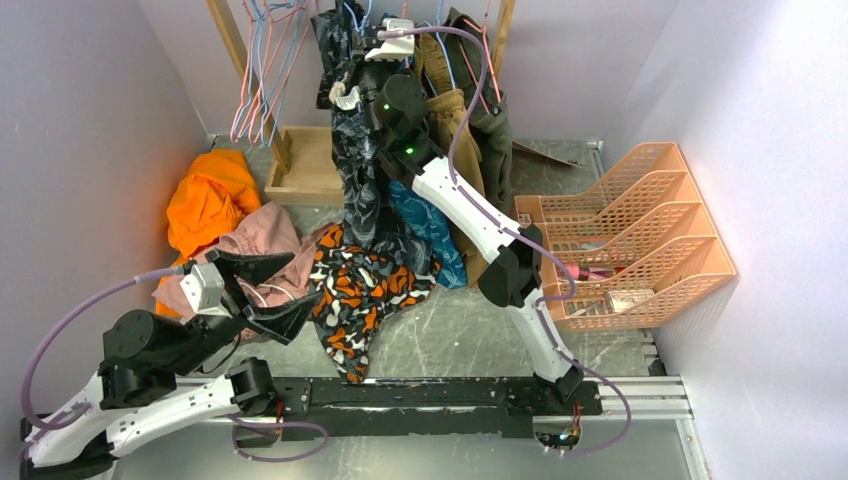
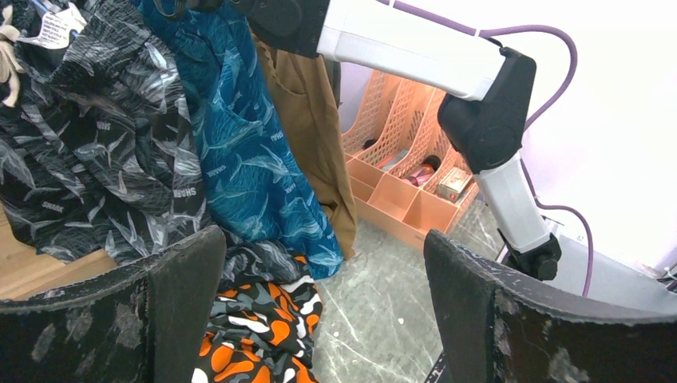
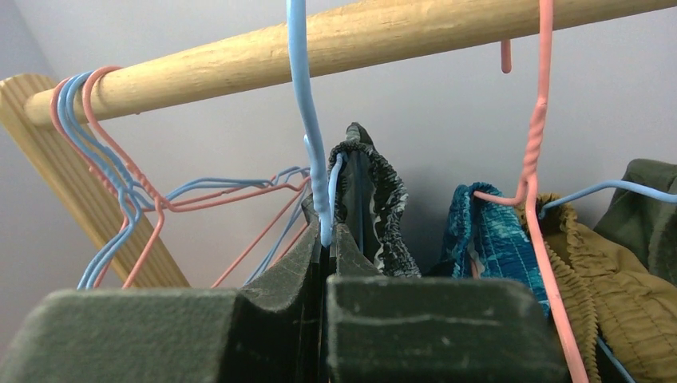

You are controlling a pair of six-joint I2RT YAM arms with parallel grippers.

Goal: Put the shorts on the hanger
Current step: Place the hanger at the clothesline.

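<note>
Two dark, scuffed rubber fingers (image 3: 415, 319) fill the bottom of the right wrist view. They are pressed flat together, and the right gripper (image 3: 327, 239) is clamped on the thin light-blue wire of the hanger (image 3: 307, 120). The hanger's neck rises smooth and slightly bowed to a round, pale wooden rod (image 3: 359, 40).

Just behind the wire, and touching it, stands the puckered elastic waistband of the shorts (image 3: 375, 191). The fabric is dark charcoal with grey, streaky leaf shapes. Seen from above, they fall in a long rumpled column from the rod down to the clothes heaped on the table. How they sit on the hanger's lower bar cannot be seen.

A twisted pink wire hanger (image 3: 535, 159) hangs to the right and carries teal shorts (image 3: 487, 231) with a ribbed waist. A gathered olive garment (image 3: 607, 295) hangs beside them.

The left gripper (image 2: 319, 255) is high over the grey marbled table (image 2: 383, 319), with its jaws spread wide and nothing in them. Below it lie blotchy orange, black and white shorts (image 2: 255, 335). A peach plastic lattice rack (image 1: 640, 240) stands at the right edge.
</note>
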